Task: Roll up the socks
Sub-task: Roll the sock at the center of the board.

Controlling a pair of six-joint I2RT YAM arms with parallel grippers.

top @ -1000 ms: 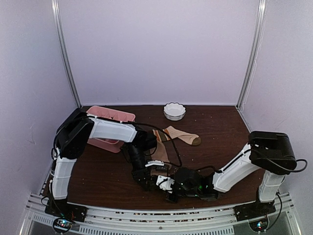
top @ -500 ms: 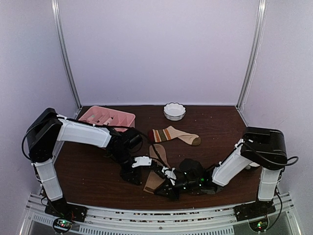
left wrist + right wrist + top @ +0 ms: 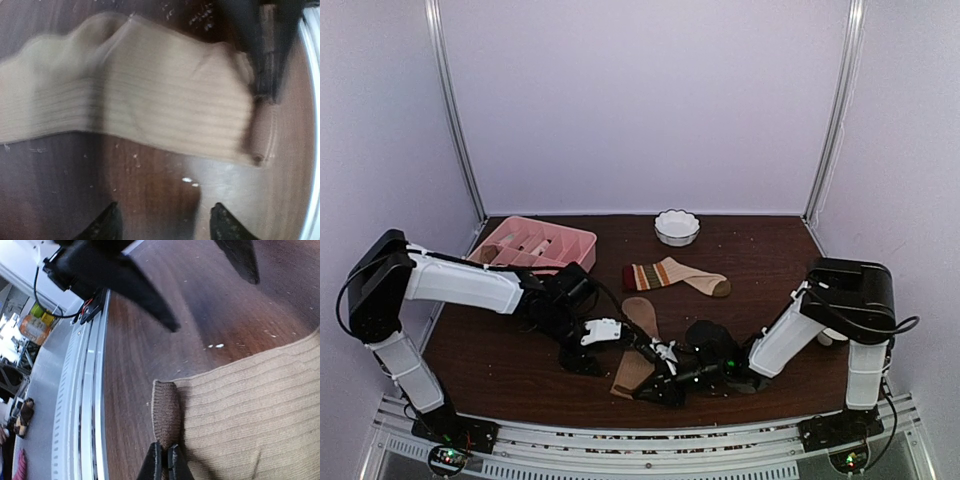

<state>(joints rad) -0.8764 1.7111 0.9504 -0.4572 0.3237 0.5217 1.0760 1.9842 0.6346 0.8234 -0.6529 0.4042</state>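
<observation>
The tan sock [image 3: 632, 350] lies flat on the surface [image 3: 505, 365] at lower centre of the top view, between the two hands. The right hand [image 3: 164, 462] is fully closed, pinching the turned-over edge at the sock's end. This hold appears intended to start the roll. The left hand [image 3: 165, 227] hangs low beside the sock's long edge, jaws apart over bare surface and holding nothing. It is probably placed there to steady or guide the fabric. The striped sock [image 3: 672, 275] lies apart toward upper centre, clear of both hands.
</observation>
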